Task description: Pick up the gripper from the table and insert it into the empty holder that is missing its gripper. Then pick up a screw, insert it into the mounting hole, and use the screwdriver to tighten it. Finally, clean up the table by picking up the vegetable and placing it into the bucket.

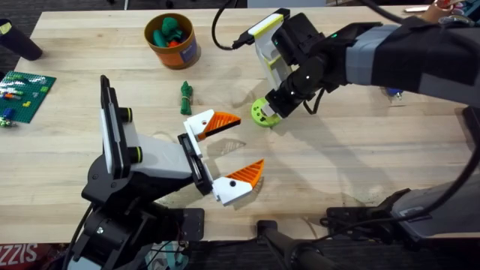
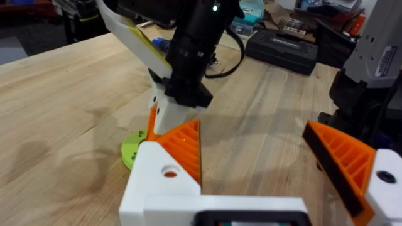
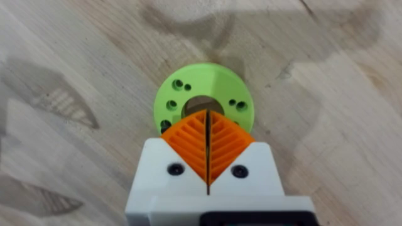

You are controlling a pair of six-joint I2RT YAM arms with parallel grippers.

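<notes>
Our right gripper (image 3: 207, 135) (pads pressed together) rests on one lime-green gripper (image 3: 204, 103), our left gripper (image 1: 234, 150) gapes, and one vegetable (image 1: 186, 97) lies beside one bucket (image 1: 171, 39).

Lime-green round gripper (image 1: 262, 112) with dark holes, flat on the counter, slim dark-green knobbly vegetable (image 1: 186, 97) lying well apart, orange-brown blue-labelled bucket (image 1: 172, 42) upright beyond it

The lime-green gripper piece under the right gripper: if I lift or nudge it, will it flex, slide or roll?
The lime-green gripper piece looks like rigid moulded plastic, so probably stiff and light. It lies flat as a disc on the table, so a nudge would likely slide it, not roll it. The right gripper, shut over its centre hole, may slip on that smooth rim.
</notes>
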